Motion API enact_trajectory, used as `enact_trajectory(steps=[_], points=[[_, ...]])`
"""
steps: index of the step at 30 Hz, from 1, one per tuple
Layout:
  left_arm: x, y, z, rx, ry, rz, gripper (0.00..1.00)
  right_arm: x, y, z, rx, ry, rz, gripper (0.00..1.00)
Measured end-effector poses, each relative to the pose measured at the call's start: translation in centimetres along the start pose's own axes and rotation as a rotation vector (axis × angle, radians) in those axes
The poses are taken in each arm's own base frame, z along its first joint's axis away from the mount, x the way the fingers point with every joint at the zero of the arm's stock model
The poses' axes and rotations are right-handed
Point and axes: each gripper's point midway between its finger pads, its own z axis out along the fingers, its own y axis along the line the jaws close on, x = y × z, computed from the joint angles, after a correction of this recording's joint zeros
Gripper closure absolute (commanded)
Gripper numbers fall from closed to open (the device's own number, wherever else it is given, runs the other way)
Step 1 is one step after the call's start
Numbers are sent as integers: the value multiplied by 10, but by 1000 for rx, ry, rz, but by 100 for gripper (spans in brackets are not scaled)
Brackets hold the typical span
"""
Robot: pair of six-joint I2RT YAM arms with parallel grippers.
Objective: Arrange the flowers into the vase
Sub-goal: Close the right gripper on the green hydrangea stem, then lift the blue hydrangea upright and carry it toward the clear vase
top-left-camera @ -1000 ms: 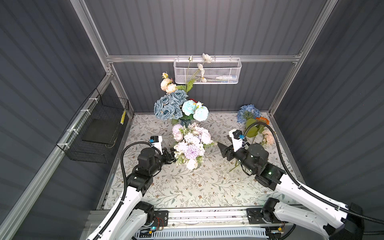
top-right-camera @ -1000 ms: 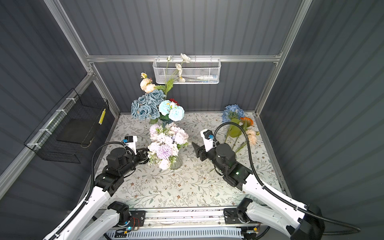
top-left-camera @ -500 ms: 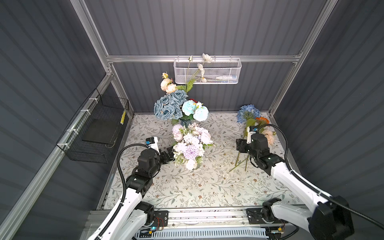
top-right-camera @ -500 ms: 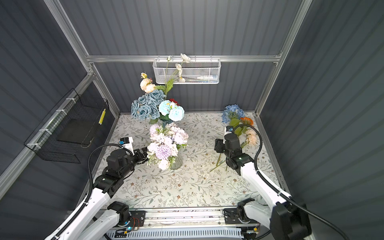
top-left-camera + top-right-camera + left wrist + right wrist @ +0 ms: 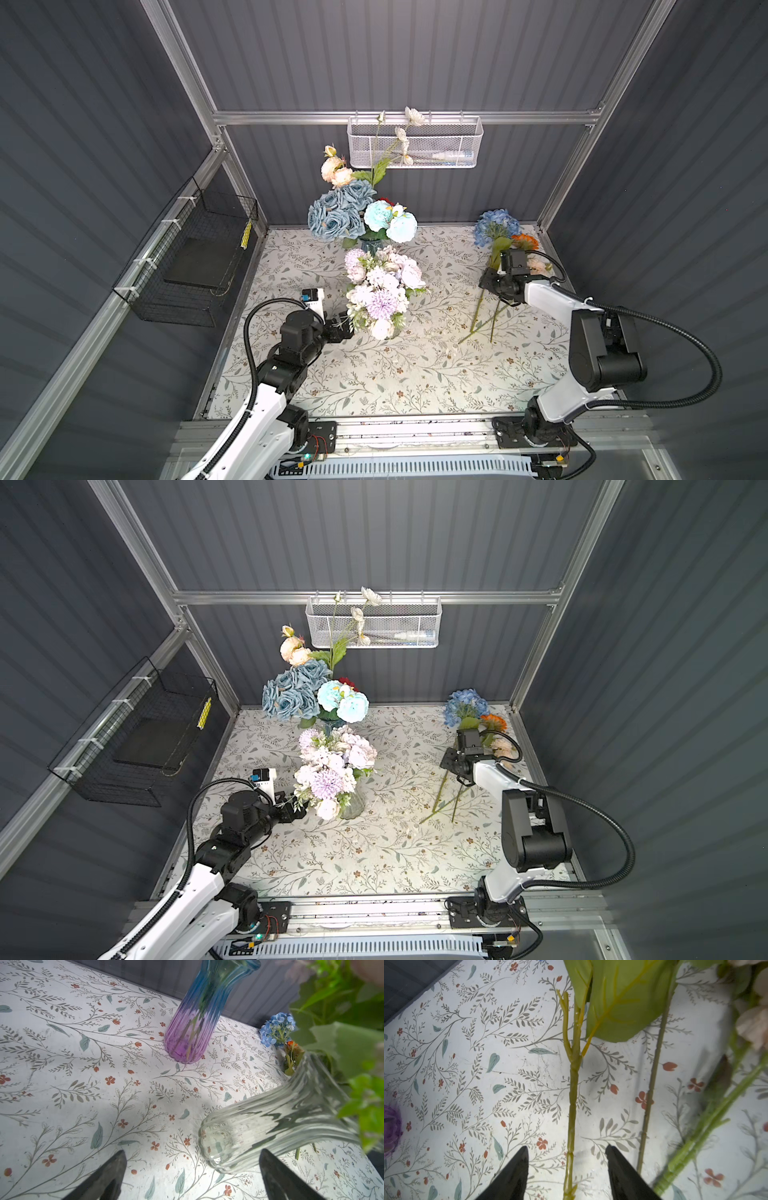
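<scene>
Two fingers (image 5: 512,1172) parted, right hand (image 5: 566,1147) astride stem (image 5: 572,1095)

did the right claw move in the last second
Yes. In a top view the right claw has shifted right, away from the central pastel bouquet, and now sits over the loose stems near the blue hydrangea.

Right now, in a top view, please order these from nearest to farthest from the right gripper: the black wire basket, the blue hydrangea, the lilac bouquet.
From the right gripper:
1. Blue hydrangea, just behind it.
2. Lilac bouquet, at table centre.
3. Black wire basket, on the left wall.
</scene>
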Motion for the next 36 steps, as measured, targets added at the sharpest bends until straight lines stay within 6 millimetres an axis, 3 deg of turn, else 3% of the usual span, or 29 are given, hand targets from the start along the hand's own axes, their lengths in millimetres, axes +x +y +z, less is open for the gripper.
enact_trajectory(steps=[6,9,14,18,22,27,36], points=[[6,-8,-6,55,-1,27,1,-1,-5,21,18,30,45,51],[2,-14,-11,81,-18,36,0,4,-7,32,23,55,62,61],[3,-21,-13,113,-18,42,1,15,-8,44,9,98,85,100],[4,-25,-14,128,-16,46,1,11,-4,42,-6,89,82,100],[2,-30,-17,149,-25,48,1,1,2,27,-31,56,67,100],[4,-41,-22,193,-25,28,1,-19,15,-9,-89,-22,45,100],[33,-79,-20,285,45,84,1,-32,33,-74,-209,-137,47,100]])
